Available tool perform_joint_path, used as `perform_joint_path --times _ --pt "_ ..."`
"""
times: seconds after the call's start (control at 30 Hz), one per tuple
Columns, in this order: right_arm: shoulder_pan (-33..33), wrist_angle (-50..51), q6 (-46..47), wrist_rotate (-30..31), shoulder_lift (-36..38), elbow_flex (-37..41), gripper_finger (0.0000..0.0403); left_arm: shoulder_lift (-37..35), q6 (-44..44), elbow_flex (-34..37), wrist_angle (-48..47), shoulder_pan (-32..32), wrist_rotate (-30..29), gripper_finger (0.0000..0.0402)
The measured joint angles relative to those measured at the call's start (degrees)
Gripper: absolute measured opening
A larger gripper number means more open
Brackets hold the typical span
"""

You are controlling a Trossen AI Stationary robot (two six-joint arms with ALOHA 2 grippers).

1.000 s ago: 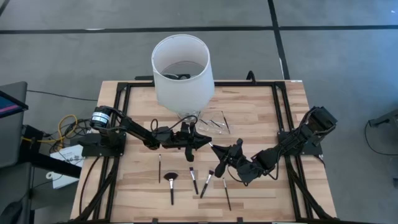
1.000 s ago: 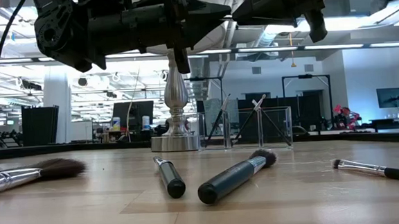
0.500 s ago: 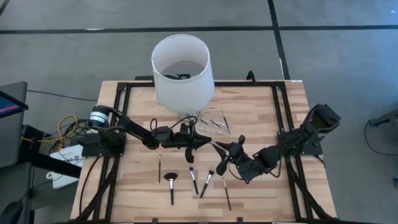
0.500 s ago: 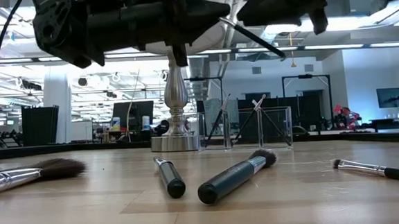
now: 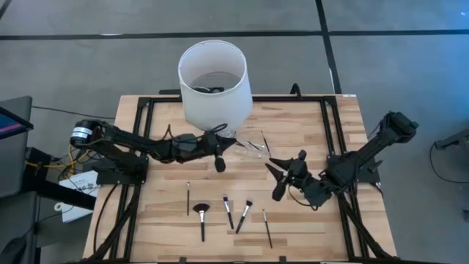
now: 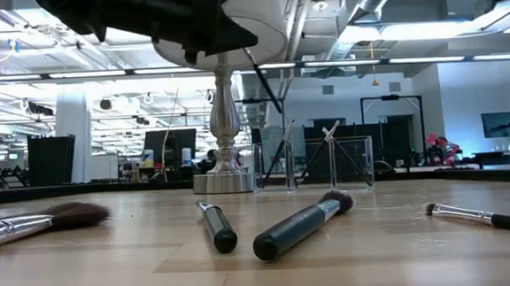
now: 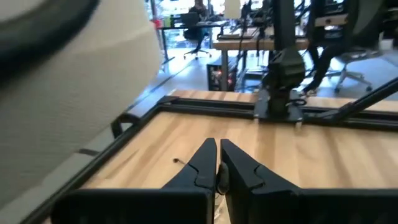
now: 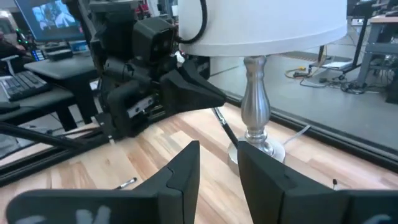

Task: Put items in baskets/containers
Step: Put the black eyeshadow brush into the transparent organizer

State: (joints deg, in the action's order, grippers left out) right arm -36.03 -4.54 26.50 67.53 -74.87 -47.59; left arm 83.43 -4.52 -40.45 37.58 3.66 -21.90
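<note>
My left gripper [image 5: 229,145] is level beside the white lamp and shut on a thin black makeup brush [image 8: 227,127], which slants down from its fingertips. My right gripper [image 5: 276,180] stands open to its right, apart from the brush and with nothing between its fingers [image 8: 186,171]. Several more brushes lie flat on the wood near the front, among them a fan-headed one [image 5: 201,213]. The clear tray [image 5: 253,145] stands just right of the lamp's foot, with brushes leaning inside it [image 6: 314,161]. My left gripper pinches the brush's upper end [image 8: 214,111] between its two fingertips. The fingers come level from the table's left. The brush hangs slanted below them, clear of the table [image 6: 267,93].
A lamp with a tall white shade [image 5: 212,84] on a silvery stem and foot [image 6: 226,176] stands at the far middle, close to my left gripper. A black frame [image 5: 333,125] runs round the tabletop. Bare wood lies between the grippers and the loose brushes.
My right gripper has opened, let go of the brush, risen and drawn back toward the table's right edge. My left gripper has kept the brush, risen and moved toward the lamp at the far edge, rolling as it went. The brush now hangs from the left gripper alone.
</note>
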Motion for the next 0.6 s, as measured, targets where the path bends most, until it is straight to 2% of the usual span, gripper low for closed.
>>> perform_joint_path --times 0.13,0.4,0.6 --pt "0.02 -0.15 0.00 -0.33 -1.10 0.00 0.0101 0.43 -0.45 -0.02 -1.46 -1.27 -0.73 0.0010" --pt "1.68 -0.63 0.00 -0.89 -3.89 0.00 0.0101 6.92 -0.01 0.06 -1.45 -1.96 -2.24 0.0010" --pt "3.17 -0.59 0.00 -3.97 -3.87 0.00 0.0101 10.10 0.48 0.07 -0.68 -2.88 -3.55 0.0017"
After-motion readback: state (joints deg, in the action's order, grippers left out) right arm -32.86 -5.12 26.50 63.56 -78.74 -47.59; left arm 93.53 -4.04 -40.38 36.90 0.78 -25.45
